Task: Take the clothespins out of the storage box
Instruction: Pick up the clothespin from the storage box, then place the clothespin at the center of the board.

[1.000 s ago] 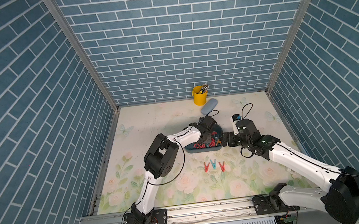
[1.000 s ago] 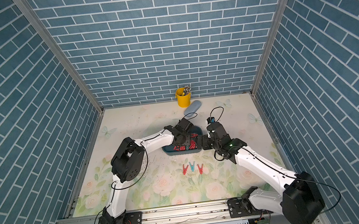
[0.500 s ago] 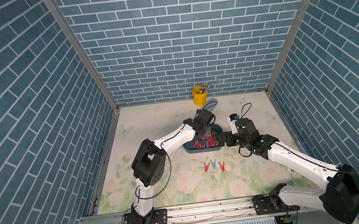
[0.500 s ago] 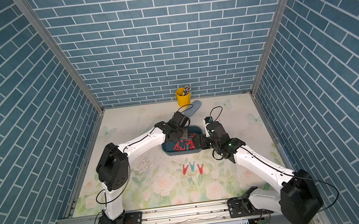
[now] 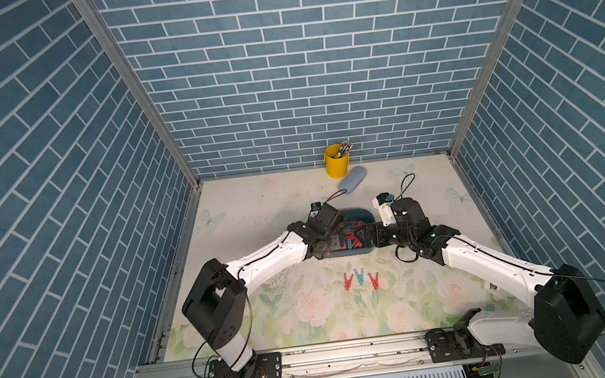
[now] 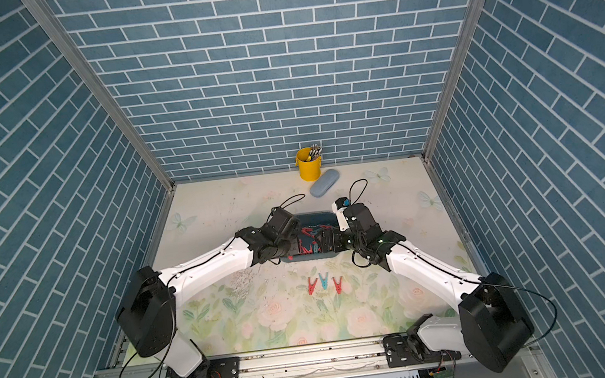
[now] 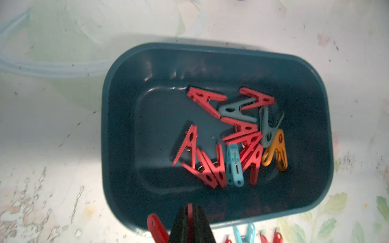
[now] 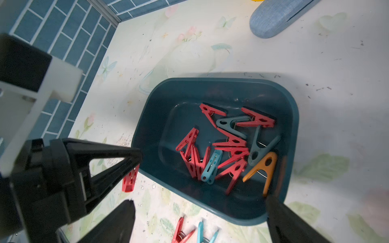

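About twelve clothespins [image 7: 242,128] are lying tangled in the one storage box [image 7: 117,126], mid-table; three loose clothespins [image 5: 360,279] are lying before it. The left gripper [image 7: 190,209] is clenching one red clothespin [image 8: 129,181] at its rim; the right gripper [image 8: 200,201] is gaping. Overlaps are blurring the count.

You've got bright, even light in both top views, walls [image 5: 34,197] bowed at edges. Left wrist pic's soft & washed out; storage box [image 7: 120,136] ahead of left gripper [image 7: 190,210] reads dark, clothespin [image 7: 156,229] in its jaws out of focus. Right gripper [image 8: 200,201] fingers [image 8: 290,223] blur close-up.
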`<state>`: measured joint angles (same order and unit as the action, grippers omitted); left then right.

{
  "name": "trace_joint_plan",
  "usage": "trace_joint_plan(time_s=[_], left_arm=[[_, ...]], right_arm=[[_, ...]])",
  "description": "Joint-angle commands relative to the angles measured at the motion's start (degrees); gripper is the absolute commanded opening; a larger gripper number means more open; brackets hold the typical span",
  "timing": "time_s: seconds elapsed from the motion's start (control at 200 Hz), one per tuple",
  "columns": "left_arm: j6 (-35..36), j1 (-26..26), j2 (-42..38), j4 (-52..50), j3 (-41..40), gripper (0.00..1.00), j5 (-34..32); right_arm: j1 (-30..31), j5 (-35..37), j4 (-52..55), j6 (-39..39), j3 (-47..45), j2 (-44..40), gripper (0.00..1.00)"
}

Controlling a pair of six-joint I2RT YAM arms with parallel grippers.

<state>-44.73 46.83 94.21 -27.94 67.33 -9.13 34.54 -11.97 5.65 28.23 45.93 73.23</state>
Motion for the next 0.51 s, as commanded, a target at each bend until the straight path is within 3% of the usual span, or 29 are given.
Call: trace_joint_plan(time_s=[0.0,0.285,0.5], left_arm=[[-4.3,2.2,-3.6,1.9,-4.9,0.07,-1.6],[-9.7,9.8,-7.1,7.5,-16.1,0.05,-3.2],[-10.2,13.8,-3.2,10.0,-17.1,0.05,-4.2]], right_arm=[[0.1,-3.8,-1.8,-0.7,1.5,1.5,0.99],[1.0,-4.0,-0.9,-0.7,0.0,0.0,0.99],[2.2,-2.3,0.6,0.4,-2.2,-3.1,0.99]])
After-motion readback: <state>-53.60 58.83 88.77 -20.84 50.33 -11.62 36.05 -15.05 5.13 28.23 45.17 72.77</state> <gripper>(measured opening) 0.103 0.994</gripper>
